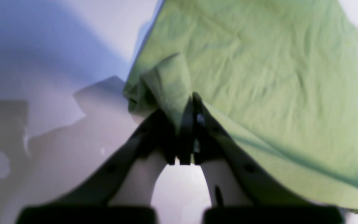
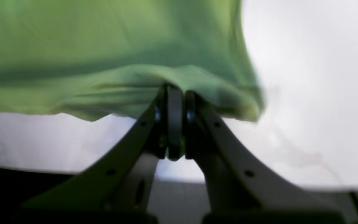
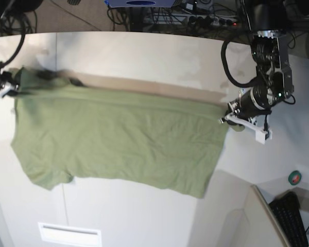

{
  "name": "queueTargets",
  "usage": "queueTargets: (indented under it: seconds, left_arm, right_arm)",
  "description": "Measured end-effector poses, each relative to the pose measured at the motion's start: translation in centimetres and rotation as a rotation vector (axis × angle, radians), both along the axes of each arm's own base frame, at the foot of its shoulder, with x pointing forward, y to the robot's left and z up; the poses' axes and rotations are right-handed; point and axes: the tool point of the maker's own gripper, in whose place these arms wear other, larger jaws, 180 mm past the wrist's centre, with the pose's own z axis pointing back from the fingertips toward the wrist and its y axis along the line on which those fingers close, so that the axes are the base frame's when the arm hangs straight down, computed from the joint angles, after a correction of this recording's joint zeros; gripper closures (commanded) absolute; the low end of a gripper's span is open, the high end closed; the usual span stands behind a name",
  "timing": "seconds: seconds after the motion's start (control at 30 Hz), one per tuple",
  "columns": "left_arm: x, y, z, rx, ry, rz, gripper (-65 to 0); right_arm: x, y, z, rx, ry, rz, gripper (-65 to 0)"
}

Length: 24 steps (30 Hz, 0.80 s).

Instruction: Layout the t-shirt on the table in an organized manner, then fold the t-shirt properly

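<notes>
t-shirt (image 3: 118,139) edge apparently in both tools

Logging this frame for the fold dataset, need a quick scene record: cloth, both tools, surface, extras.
cloth: olive-green t-shirt, stretched between both arms, lower part lying on the table
left tool: shut on shirt edge
right tool: shut on shirt edge
surface: off-white table
extras: green tape roll, keyboard, white label
</notes>
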Motion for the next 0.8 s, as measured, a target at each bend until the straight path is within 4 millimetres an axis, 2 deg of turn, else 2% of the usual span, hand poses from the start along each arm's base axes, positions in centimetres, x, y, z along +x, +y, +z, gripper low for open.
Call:
queueTargets:
  seconds: [0.2,0.4,0.5,0.63,0.7,0.8]
  left_arm:
    - [1.3,0.1,-1.6,-0.036,0.048,0.029,0.0]
    - [3.9,0.1,-0.1,-0.044,0.0,0.031,0.0]
    - [5.2,-0.7,-0.4,-0.031,0.011,0.003,0.0]
    - [4.9,-2.1,-2.0,-0.053,0.062,-0.019,0.0]
    - [5.0,-2.0,-2.4,-0.053,0.078,-0.016,0.0]
    - [6.4,-1.8,-1.7,-0.054,0.059,-0.012,0.0]
  right_arm:
    - [3.0,1.2,-1.4,0.045,0.039,0.058,0.0]
    - [4.6,1.3,-1.0,0.055,0.024,0.058,0.0]
    - [5.9,1.9,-0.8,0.06,0.015,0.081,0.0]
    - [7.2,2.9,-1.3,0.07,0.001,0.108,0.0]
    - [7.3,2.7,-1.7,0.067,0.002,0.103,0.0]
    - [6.9,1.8,-2.6,0.071,0.028,0.046,0.0]
